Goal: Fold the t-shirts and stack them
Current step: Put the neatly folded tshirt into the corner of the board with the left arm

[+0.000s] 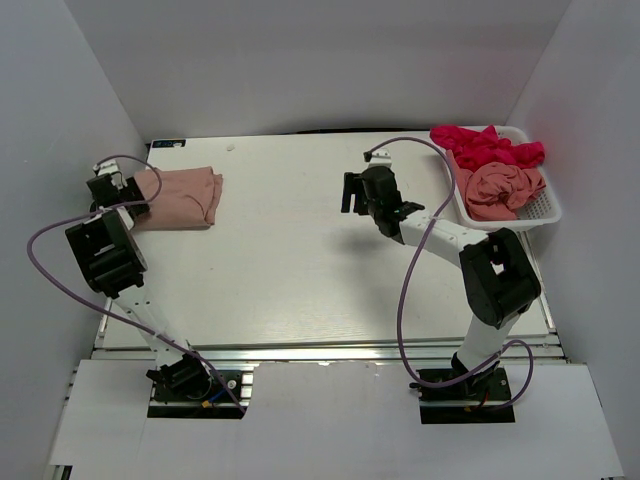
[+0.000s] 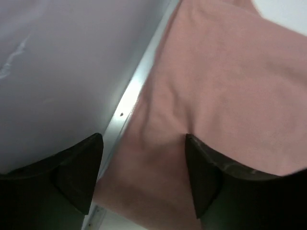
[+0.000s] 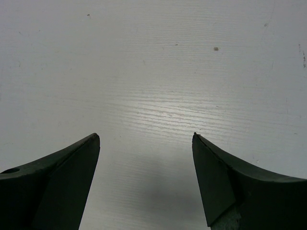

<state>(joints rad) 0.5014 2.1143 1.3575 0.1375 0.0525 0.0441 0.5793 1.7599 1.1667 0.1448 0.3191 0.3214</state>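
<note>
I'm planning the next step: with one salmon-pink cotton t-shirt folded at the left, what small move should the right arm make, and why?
Probably swing the right gripper towards the white mesh basket at the far right. Its jaws stand open over bare table, holding nothing, while a crumpled salmon-pink t-shirt and a magenta-red t-shirt lie unfolded in the basket.

A folded pink t-shirt lay flat at the far left of the table, a dusty salmon rectangle with soft, slightly uneven edges. In the left wrist view its smooth cloth reached the table's metal edge strip. At the far right, a white basket held two unfolded shirts: a red t-shirt, bright magenta and crumpled, spilling over the far rim, and a bunched pink t-shirt twisted into a mound just beside it, touching it.
</note>
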